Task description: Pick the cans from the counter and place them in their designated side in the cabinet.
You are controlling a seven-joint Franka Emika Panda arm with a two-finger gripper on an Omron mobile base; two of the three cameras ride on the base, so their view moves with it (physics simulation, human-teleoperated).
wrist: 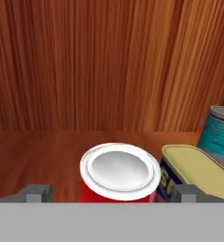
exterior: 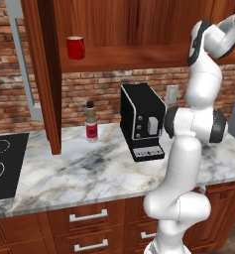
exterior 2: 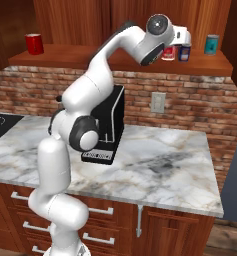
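- My claw (wrist: pixel 112 193) is spread wide, one finger on each side of the red can (wrist: pixel 119 176), pinching nothing.
- Red can stands upright on the cabinet (exterior 2: pixel 115 22) shelf, right end; blue can (wrist: pixel 191 172) just beside it, teal can (wrist: pixel 219 132) further along.
- Both cans look placed, so the step now is a clean exit.
- I'd pull the hand straight back without twisting; the blue can sits close to one finger and could get clipped.
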